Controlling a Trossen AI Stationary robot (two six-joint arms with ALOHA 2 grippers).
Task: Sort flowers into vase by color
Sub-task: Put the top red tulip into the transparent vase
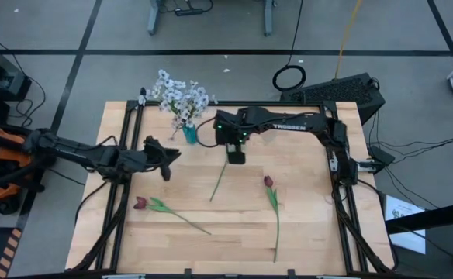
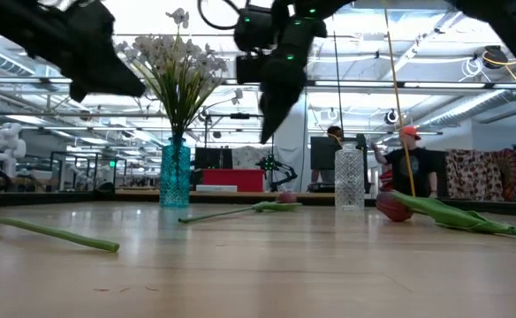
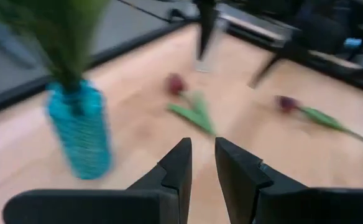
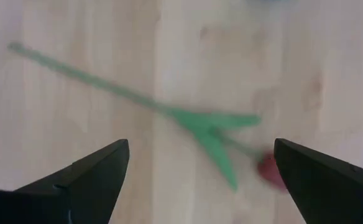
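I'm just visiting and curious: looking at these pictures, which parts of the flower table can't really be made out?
- Middle tulip: its bud sits under the right pincer in the high view; the right wrist view shows it only smeared.
- Clear vase: plain in the low view; from above the right arm covers that spot.
- Blue vase: blurred in the left wrist view, its white blossoms cut off by the edge.
- Left pincer: whether its narrow gap holds anything is unclear.

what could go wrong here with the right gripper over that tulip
The open right gripper hangs above a thin tulip lying flat on the table; closing on so thin a stem could miss it. The blue vase with white flowers stands close by, so a swing might topple it.
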